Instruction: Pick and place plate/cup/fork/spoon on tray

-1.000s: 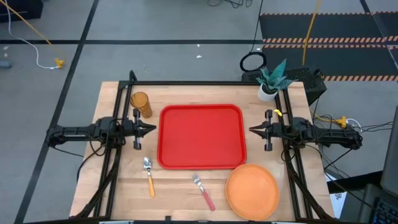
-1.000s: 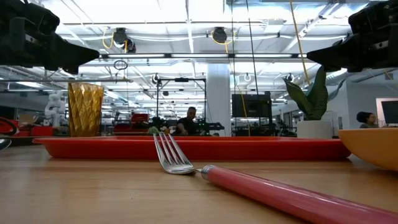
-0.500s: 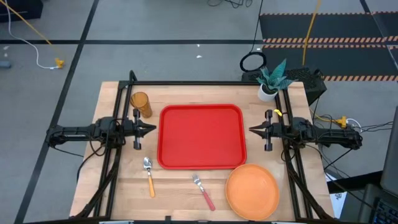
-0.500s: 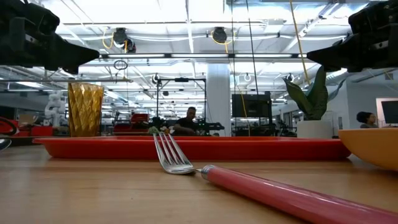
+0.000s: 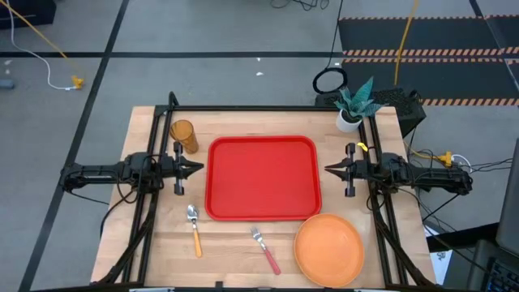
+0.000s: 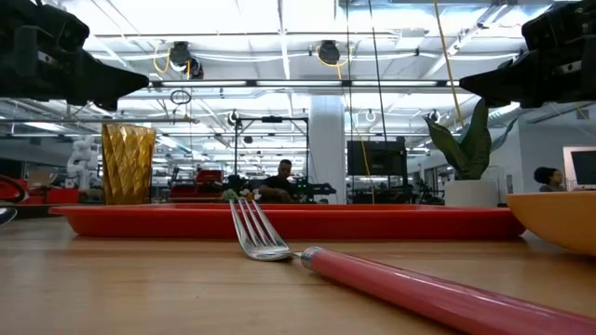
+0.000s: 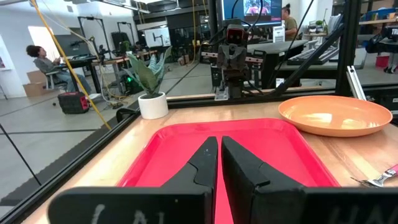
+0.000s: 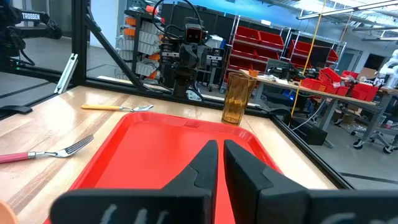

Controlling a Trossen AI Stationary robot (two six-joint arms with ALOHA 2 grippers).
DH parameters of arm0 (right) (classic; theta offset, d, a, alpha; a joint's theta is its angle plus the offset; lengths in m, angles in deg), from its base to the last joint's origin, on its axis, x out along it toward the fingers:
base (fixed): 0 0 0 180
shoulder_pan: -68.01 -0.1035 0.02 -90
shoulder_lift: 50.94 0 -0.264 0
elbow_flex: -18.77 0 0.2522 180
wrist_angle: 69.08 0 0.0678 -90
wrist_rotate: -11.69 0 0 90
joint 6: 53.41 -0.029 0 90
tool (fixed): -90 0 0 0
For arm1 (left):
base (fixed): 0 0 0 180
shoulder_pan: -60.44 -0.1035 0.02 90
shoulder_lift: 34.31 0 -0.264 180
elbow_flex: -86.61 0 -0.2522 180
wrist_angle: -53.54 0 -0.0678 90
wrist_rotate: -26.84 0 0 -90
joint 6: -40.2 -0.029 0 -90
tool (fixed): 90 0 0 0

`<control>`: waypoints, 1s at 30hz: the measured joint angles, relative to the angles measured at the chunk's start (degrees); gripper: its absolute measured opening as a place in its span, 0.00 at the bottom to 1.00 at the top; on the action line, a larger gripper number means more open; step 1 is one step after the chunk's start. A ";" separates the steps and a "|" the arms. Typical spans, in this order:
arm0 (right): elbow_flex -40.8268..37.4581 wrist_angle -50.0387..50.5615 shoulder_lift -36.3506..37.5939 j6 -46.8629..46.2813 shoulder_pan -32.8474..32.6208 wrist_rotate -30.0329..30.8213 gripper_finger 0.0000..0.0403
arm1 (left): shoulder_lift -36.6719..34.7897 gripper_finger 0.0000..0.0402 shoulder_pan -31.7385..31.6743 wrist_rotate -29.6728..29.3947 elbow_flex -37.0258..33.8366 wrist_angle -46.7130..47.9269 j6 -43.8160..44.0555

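The red tray (image 5: 261,178) lies flat in the middle of the table. The orange plate (image 5: 328,248) rests on the table near the front right. The amber cup (image 5: 183,136) stands upright at the far left of the tray. The fork (image 5: 264,250) with the pinkish-red handle and the spoon (image 5: 194,229) with the orange handle lie flat on the table near the front edge. My left gripper (image 5: 199,169) hovers shut at the tray's left edge, empty. My right gripper (image 5: 327,169) hovers shut at the tray's right edge, empty.
A small potted plant (image 5: 351,105) stands at the far right corner. A black frame (image 5: 268,109) runs along the table's far edge and sides. Bare wood lies between the spoon and the fork.
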 joint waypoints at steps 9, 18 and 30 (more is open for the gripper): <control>-0.02 0.00 0.00 0.00 0.00 0.00 0.04 | -0.01 0.06 -0.02 0.02 -0.01 -0.02 0.32; -0.02 0.00 -0.02 -0.02 0.02 0.00 0.04 | 0.07 0.06 -0.02 0.02 -0.02 -2.72 5.59; -0.02 -0.02 -0.02 -0.01 0.01 -0.01 0.04 | 2.29 0.06 0.59 -2.22 7.13 -7.32 8.00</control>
